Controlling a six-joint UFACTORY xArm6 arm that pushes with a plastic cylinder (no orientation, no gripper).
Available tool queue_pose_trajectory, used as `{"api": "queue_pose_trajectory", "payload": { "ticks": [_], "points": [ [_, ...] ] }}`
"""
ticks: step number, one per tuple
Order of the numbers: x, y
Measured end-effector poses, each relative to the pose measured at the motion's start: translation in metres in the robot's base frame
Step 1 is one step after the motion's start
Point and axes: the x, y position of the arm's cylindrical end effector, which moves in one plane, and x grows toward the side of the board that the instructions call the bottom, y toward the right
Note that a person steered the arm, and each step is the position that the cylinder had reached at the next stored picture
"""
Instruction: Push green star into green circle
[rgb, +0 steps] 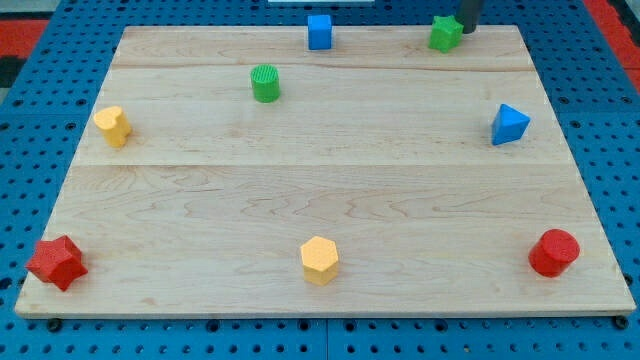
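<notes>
The green star (445, 33) sits near the view's top edge of the wooden board, right of centre. The green circle (265, 83), a ribbed cylinder, stands further left and a little lower on the board. My tip (467, 28) comes down from the view's top and ends right beside the green star, on its right side, touching it or nearly so. The star and the circle are far apart.
A blue cube (319, 31) stands at the top between the star and the circle. A blue triangle (509, 124) is at the right, a yellow block (113, 125) at the left, a red star (56, 262), a yellow hexagon (319, 260) and a red cylinder (553, 252) along the bottom.
</notes>
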Motion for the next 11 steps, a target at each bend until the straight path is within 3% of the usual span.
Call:
{"api": "queue_pose_trajectory", "payload": {
  "ticks": [5,7,11],
  "points": [
    [0.042,-0.056],
    [0.033,-0.105],
    [0.080,-0.216]
  ]
}}
